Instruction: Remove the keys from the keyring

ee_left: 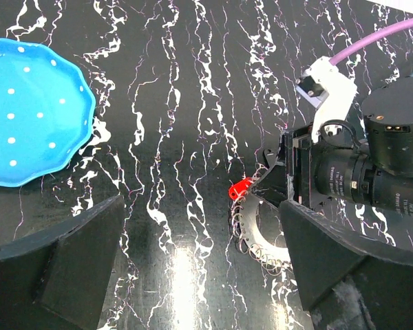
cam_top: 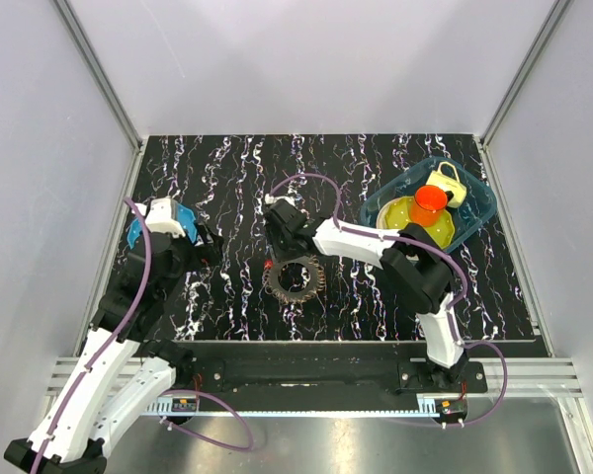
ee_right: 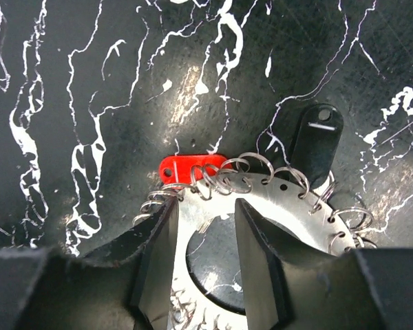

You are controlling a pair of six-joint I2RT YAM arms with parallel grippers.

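Top external view gives us the keys (cam_top: 312,281) as a toothed wreath on the black marbled counter (cam_top: 227,168), just below the frame's centre, with the right arm reaching in from the right and ending over their upper edge. From the right wrist camera we see the right hand (ee_right: 205,213), its two fingers narrowly parted over the keyring (ee_right: 282,201), a flat bright band punched with holes and strung with small wire loops. We can make out nothing clamped between them. A red tag (ee_right: 189,167) lies just above the fingers, with a black fob (ee_right: 316,141) to its right. Low in the left wrist view, the left hand (ee_left: 201,227) is spread wide and empty, a blue plate (ee_left: 27,110) at upper left.
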